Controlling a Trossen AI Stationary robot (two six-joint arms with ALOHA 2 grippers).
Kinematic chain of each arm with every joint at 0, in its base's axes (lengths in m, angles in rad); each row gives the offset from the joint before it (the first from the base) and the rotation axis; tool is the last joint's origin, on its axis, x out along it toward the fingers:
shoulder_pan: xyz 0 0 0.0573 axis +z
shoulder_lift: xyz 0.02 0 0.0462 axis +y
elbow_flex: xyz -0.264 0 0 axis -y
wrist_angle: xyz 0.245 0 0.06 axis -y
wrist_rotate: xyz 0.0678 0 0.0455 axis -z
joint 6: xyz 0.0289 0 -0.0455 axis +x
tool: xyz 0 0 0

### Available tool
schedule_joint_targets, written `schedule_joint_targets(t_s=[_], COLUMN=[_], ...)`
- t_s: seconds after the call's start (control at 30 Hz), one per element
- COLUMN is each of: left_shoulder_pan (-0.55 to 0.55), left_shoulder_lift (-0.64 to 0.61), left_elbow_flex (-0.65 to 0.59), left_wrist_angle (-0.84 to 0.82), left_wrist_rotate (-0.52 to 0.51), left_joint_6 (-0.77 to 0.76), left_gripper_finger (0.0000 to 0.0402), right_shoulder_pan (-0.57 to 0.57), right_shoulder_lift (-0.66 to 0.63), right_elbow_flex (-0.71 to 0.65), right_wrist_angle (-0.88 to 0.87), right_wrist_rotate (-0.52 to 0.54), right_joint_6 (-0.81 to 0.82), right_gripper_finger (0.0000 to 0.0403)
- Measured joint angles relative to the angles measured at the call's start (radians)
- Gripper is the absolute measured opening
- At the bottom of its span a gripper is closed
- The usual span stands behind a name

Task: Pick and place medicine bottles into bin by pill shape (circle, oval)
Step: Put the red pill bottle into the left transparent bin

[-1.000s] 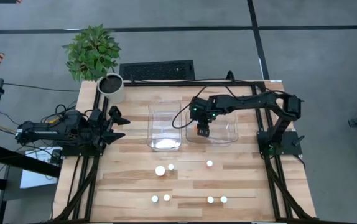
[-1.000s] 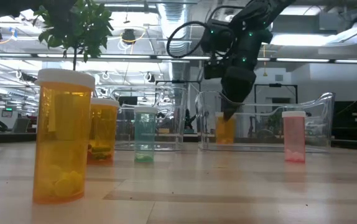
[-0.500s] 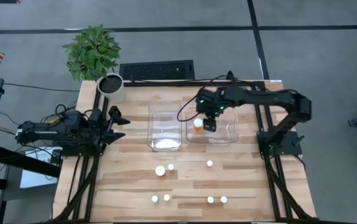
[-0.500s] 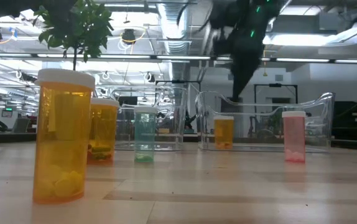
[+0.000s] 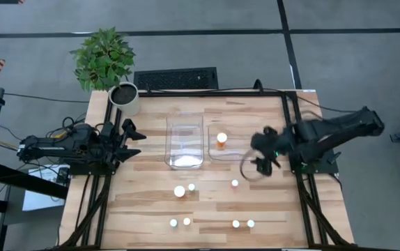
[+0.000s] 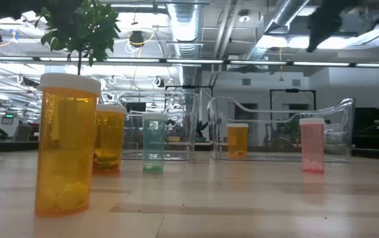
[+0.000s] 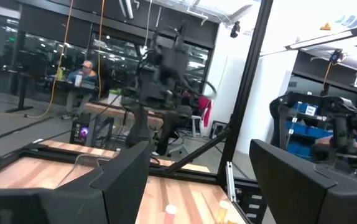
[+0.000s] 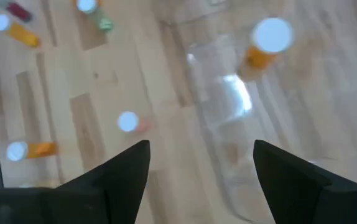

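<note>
1. Bottles: one orange bottle stands upright inside my right-side clear bin; the left clear bin is empty.
2. Seven capped bottles stand on the worktop in front of the bins, among them a larger one and a pink one.
3. My right hand hangs raised near the right bin's front corner, fingers apart, holding nothing.
4. My left hand waits at the worktop's left edge, fingers apart.
</note>
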Motion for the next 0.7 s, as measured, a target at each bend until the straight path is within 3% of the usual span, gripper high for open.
schedule_joint_targets(t_s=[0.13,0.23,0.47,0.7], left_shoulder_pan=[0.000,0.000,0.000,0.000], left_shoulder_lift=[0.000,0.000,0.000,0.000], left_elbow_flex=[0.000,0.000,0.000,0.000], left_wrist_angle=[-0.002,-0.002,-0.002,0.000], left_wrist_rotate=[0.000,0.000,0.000,0.000], left_joint_6=[0.003,0.003,0.002,0.002], left_gripper_finger=[0.0270,0.0270,0.0270,0.0270], right_shoulder_pan=[0.154,0.209,0.227,0.228], right_shoulder_lift=[-0.003,0.042,0.209,0.266], right_elbow_flex=[-0.114,-0.178,-0.223,-0.223], right_wrist_angle=[0.127,0.236,0.450,0.503], right_wrist_rotate=[0.123,0.162,0.174,0.175], right_joint_6=[0.104,0.120,0.048,0.019], right_gripper_finger=[0.0296,0.0296,0.0296,0.0296])
